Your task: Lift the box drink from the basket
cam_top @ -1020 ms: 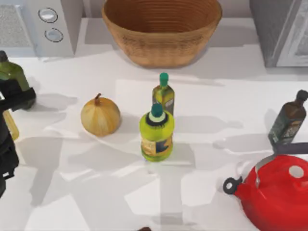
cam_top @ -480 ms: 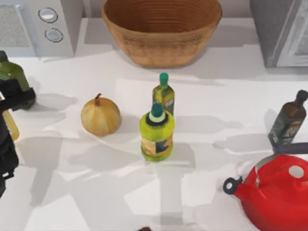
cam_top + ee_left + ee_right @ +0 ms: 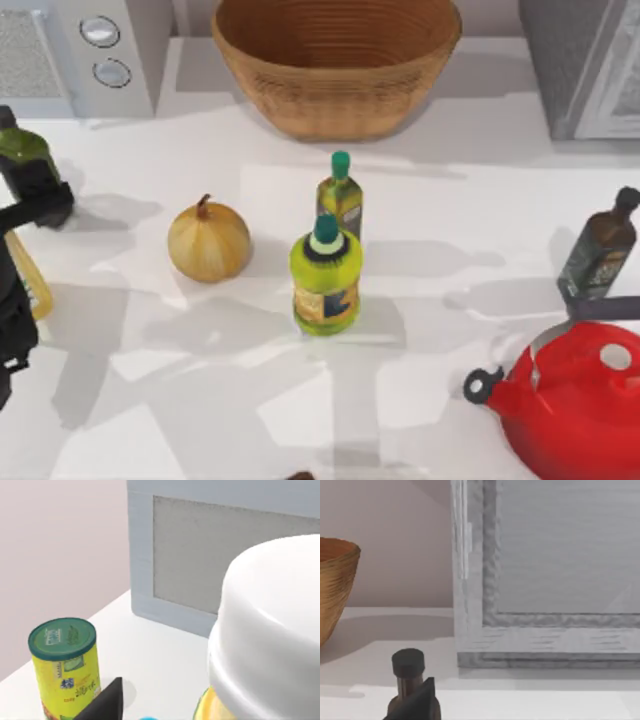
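Wicker basket (image 3: 336, 66) stood at the table's far middle; I could not make out the box drink inside it. Left arm (image 3: 20, 290) sat at the table's left edge beside a green bottle (image 3: 22, 150); whether either gripper was parted or closed, I cannot tell.

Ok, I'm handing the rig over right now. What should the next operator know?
Left gripper: at the table's left edge, near a yellow can and the grey appliance, holding nothing that I can see.
Right gripper: at the right side, by the dark bottle, idle.
Basket: at the back centre; its visible inside holds nothing.
A pale yellow object, partly hidden behind the left arm, may be the box drink; unconfirmed.
Done: no lift that can be confirmed.
Left: identify the carton, grasp it, lift it.
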Robot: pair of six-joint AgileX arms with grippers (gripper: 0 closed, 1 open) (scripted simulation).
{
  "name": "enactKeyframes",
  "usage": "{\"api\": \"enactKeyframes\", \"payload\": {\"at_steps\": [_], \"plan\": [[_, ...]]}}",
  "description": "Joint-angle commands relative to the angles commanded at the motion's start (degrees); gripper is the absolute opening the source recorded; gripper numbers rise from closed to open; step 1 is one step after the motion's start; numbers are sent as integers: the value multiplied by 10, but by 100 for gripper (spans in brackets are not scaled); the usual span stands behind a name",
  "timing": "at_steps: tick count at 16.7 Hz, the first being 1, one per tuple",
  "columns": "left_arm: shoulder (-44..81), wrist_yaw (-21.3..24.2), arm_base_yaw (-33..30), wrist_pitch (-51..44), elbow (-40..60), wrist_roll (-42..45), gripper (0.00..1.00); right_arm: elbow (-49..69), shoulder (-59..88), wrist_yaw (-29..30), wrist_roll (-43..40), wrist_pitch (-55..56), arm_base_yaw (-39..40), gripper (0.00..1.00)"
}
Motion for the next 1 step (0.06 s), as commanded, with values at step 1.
{"api": "enactKeyframes", "payload": {"at_steps": [1], "plan": [[0, 0, 0, 0, 0, 0, 100, 0, 0, 0, 0, 0, 0, 100]]}}
